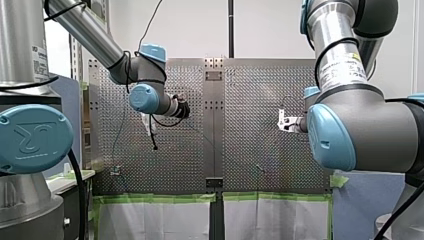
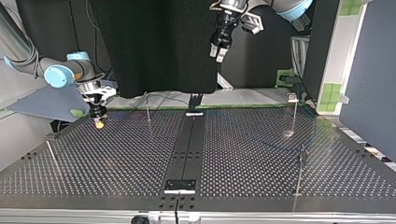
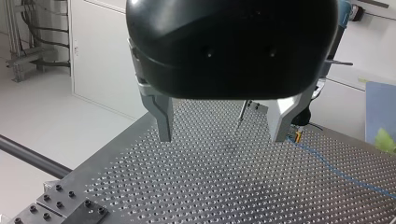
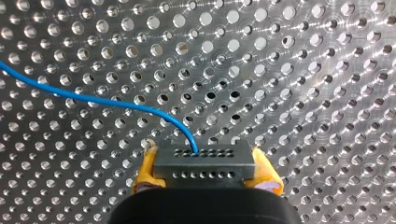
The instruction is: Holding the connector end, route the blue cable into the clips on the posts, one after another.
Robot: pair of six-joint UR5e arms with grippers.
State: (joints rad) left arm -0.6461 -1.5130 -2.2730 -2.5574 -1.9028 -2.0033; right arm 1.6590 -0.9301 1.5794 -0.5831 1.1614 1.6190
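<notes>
In the right wrist view my right gripper (image 4: 204,157) has its yellow pads (image 4: 145,169) shut on a dark connector block (image 4: 205,171). The blue cable (image 4: 93,100) leaves the block's face and curves away over the perforated plate. At the top view's left that gripper (image 2: 98,122) sits low, just above the table. My left gripper (image 3: 223,133) is open with nothing between its metal fingers (image 3: 162,116). It hangs high over the table's far edge in the top view (image 2: 217,52). A thin post (image 3: 242,112) stands ahead of it, with the blue cable (image 3: 336,169) lying on the plate beside it.
Thin posts stand on the perforated table (image 2: 261,154): one far left of centre (image 2: 147,106), one far right (image 2: 295,114), one near right (image 2: 300,170), one leaning at the near left (image 2: 51,155). A dark strip (image 2: 187,149) runs down the table's middle.
</notes>
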